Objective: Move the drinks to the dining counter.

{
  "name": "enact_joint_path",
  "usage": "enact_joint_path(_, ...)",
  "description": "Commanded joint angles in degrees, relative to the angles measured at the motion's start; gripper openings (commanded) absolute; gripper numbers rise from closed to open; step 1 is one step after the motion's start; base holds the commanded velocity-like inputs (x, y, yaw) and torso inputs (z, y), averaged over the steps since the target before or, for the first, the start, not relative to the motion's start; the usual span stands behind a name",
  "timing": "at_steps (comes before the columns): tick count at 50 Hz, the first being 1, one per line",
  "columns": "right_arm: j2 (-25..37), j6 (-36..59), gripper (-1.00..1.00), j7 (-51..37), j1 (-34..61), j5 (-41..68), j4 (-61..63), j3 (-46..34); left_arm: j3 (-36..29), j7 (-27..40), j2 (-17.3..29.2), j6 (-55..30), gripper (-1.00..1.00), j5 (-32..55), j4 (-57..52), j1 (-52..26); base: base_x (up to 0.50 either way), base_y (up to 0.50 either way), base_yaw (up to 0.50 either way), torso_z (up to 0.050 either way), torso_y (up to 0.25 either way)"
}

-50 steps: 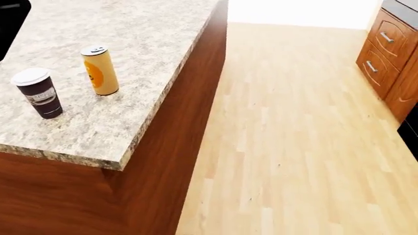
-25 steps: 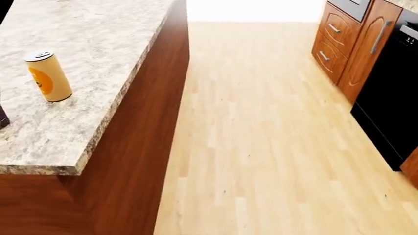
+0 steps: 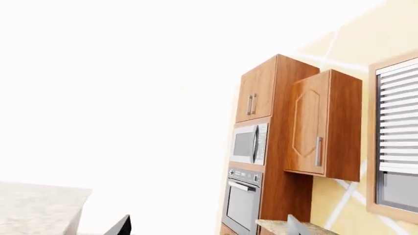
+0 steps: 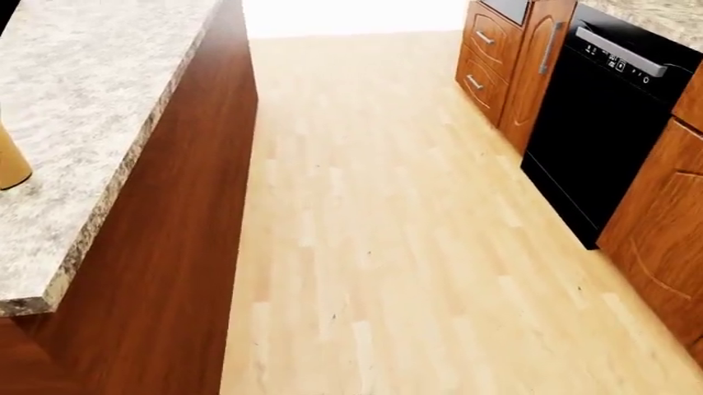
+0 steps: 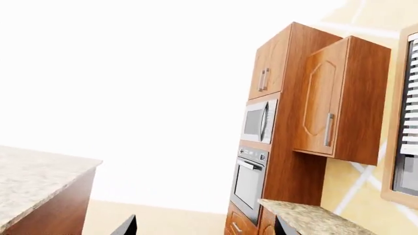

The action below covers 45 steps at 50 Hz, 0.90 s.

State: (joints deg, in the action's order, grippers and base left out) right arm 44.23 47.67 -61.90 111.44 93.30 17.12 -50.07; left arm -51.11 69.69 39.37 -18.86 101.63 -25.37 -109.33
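While cropped at frame edge, perhaps the can [image 4: 11, 160] on dining counter [image 4: 99, 90]; both grippers' grip state indiscernible.

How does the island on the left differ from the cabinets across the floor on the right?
The island has plain dark reddish wood sides with no handles; the cabinets are lighter wood with panelled fronts and silver handles. A black dishwasher sits among the cabinets; the island has none. Both have speckled granite tops.

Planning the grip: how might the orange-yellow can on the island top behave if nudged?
Only a sliver of the can shows on the granite island top. It stands upright, so probably tippy if pushed high. Its rounded side suggests it would roll once toppled.
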Motion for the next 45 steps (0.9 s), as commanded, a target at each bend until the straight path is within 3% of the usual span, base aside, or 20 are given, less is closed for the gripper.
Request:
enact_joint_path(1, -0.19, 0.33, 1.00, 0.15, 0.23, 0.17, -0.16, 0.04, 0.19, 0.33, -0.24, -0.17, 1.00, 0.37, -0.13, -0.28, -0.01, -0.08, -0.50, 0.000, 0.000)
enact_joint_path(45, -0.49, 0.60, 1.00, -0.10, -0.11, 0.42, 0.13, 0.27, 0.03, 0.71, -0.13, -1.19, 1.00, 0.63, 0.21, 0.18, -0.02, -0.07, -0.50, 0.000, 0.000)
